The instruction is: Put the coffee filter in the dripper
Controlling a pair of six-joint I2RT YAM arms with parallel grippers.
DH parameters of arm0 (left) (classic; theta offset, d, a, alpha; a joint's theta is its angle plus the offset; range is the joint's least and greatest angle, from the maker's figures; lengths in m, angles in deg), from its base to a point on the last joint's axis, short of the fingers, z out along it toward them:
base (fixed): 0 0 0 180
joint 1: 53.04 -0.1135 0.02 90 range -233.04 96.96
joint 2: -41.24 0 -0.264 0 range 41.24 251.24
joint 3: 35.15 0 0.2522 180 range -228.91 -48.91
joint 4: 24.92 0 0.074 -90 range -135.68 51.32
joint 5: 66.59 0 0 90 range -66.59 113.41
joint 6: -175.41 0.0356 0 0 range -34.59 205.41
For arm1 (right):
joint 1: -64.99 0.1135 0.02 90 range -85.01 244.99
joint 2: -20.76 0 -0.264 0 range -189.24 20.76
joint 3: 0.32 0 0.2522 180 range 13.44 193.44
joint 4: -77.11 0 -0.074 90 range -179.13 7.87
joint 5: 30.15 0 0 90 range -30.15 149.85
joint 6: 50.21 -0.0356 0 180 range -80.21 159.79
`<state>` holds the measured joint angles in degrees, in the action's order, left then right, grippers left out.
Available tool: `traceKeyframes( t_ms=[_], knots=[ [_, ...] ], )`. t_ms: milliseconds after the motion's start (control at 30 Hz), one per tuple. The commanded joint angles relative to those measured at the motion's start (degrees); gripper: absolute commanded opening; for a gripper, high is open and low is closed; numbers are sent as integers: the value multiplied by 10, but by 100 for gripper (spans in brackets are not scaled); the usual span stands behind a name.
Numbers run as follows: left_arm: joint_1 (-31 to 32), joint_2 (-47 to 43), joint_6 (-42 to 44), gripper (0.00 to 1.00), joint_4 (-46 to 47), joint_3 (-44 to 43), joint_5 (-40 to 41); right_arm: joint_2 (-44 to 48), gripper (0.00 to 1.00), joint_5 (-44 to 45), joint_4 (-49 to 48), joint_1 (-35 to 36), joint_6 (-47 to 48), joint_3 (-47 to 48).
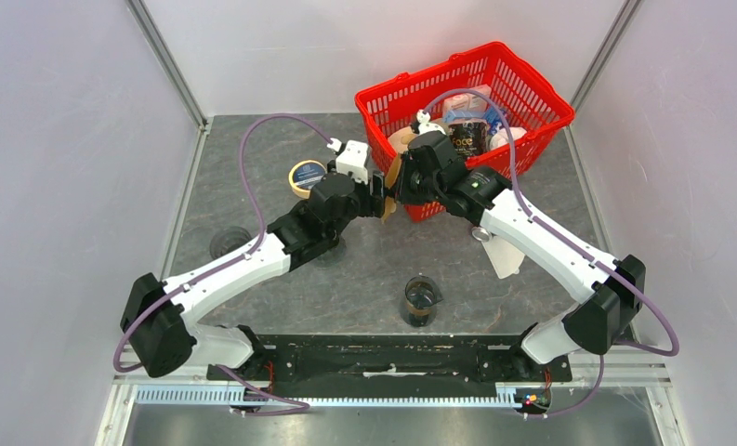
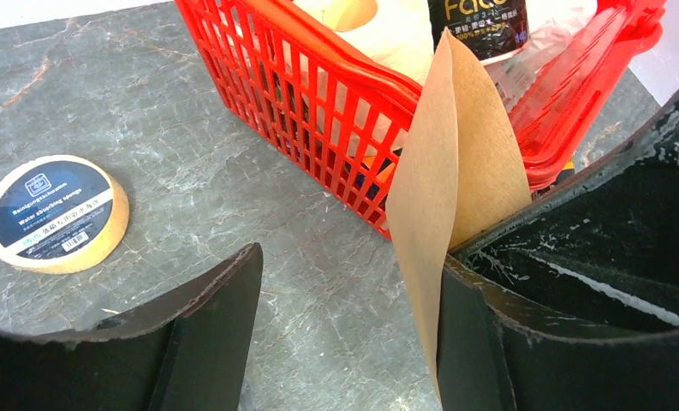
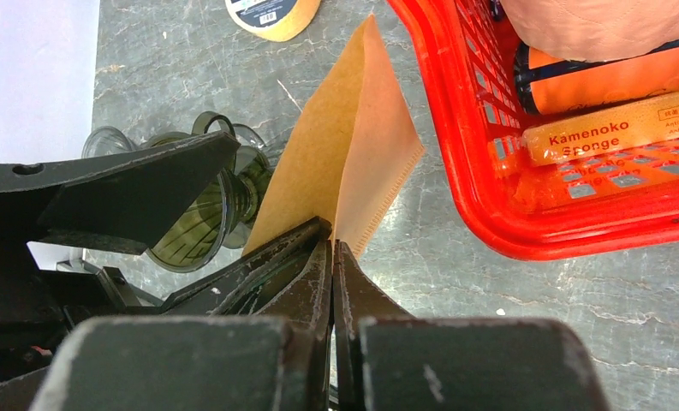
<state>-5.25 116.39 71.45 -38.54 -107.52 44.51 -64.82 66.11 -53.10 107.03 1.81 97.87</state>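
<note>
The brown paper coffee filter (image 3: 336, 163) hangs upright above the table, in front of the red basket, with my right gripper (image 3: 331, 235) shut on its lower edge. My left gripper (image 2: 350, 257) is open around the filter (image 2: 464, 145): its right finger lies against the paper and its left finger stands well clear. In the top view both grippers meet at the filter (image 1: 388, 190) near the basket's front corner. The olive-tinted glass dripper (image 3: 199, 218) stands on the table below the left gripper, partly hidden by a finger.
The red basket (image 1: 420, 72) of packets and bottles sits at the back right. A round yellow-rimmed disc (image 1: 307, 177) lies to its left. A glass beaker of dark liquid (image 1: 420, 302) stands near the front. A white sheet (image 1: 506, 255) lies under the right arm.
</note>
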Motion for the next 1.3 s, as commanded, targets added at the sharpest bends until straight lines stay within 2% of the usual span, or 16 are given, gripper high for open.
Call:
traceKeyframes(
  t_ms=[0,367,667,1167,1267],
  knots=[
    [12,9,-33,73,41,-32,14,-4,0,-14,-24,8,21,1],
    [13,30,-40,67,50,-45,-19,2,0,-19,-32,12,33,-7],
    [13,40,-35,51,56,-46,-41,15,0,-16,-42,12,37,-17],
    [13,48,-33,48,29,-46,-31,31,0,-15,-50,12,42,-22],
    [13,50,-33,43,29,-48,-37,28,0,-25,-54,12,42,-21]
  ],
)
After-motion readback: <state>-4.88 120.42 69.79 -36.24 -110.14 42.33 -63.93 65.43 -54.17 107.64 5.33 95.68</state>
